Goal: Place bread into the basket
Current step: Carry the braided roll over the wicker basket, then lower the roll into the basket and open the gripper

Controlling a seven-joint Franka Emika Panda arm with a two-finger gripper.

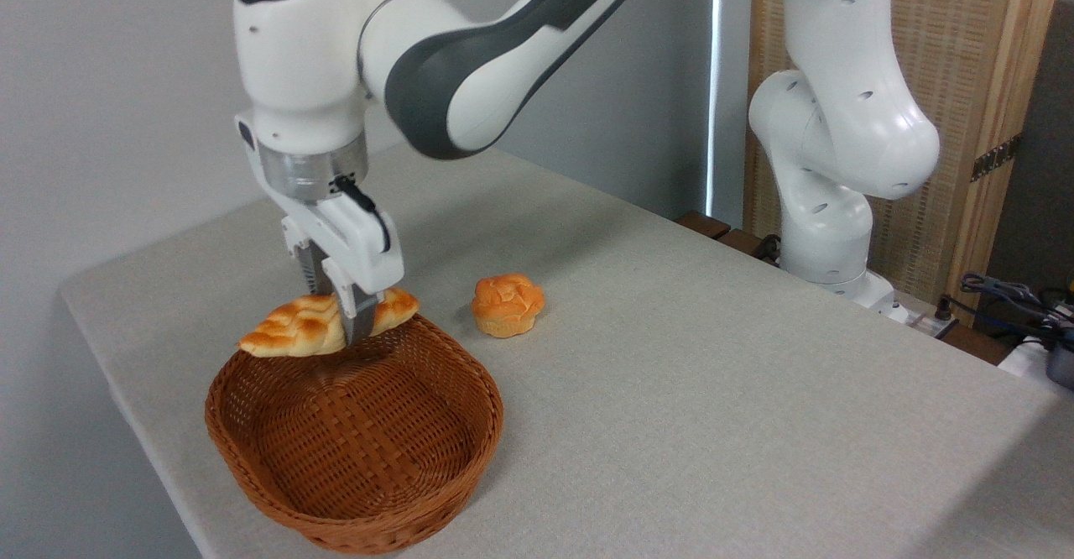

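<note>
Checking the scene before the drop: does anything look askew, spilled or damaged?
Nothing looks damaged or spilled. The bread hangs tilted in the hand over the far rim of the basket, left end lower. The small round bun sits upright on the table, outside the basket.

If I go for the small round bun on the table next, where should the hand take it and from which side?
Take the bun from straight above, fingers across its ridged sides below the domed top. It sits upright and alone on the table, so every side looks free.
</note>
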